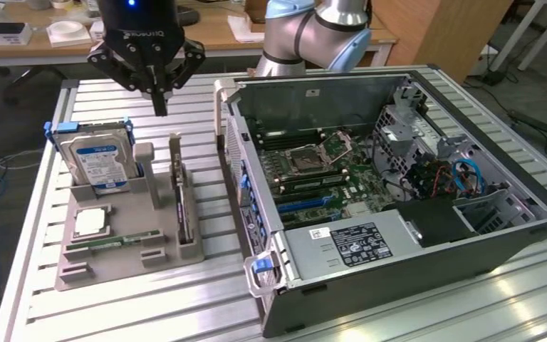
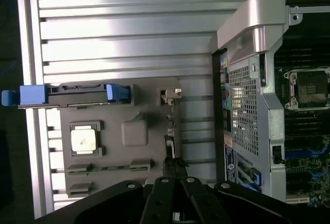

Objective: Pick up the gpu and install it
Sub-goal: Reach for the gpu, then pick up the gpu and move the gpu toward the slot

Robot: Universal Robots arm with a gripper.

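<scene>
gpu: thin dark card, upright on its long edge in a slot of the gray tray on the worktop, not yet installed; silver bracket end, probably.

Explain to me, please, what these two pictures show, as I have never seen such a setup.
This is a robot arm with a black two-finger gripper at its end. One picture comes from a camera standing off to the side; the other from a camera on the arm's wrist, looking down. On the slatted metal table stands an open computer case with its motherboard exposed. Beside it a grey holder carries spare parts: a hard drive with blue rails, a processor chip, a green memory stick, and the gpu, a dark card standing on edge. The gripper is shut, holds nothing, and hangs above the holder.
</scene>
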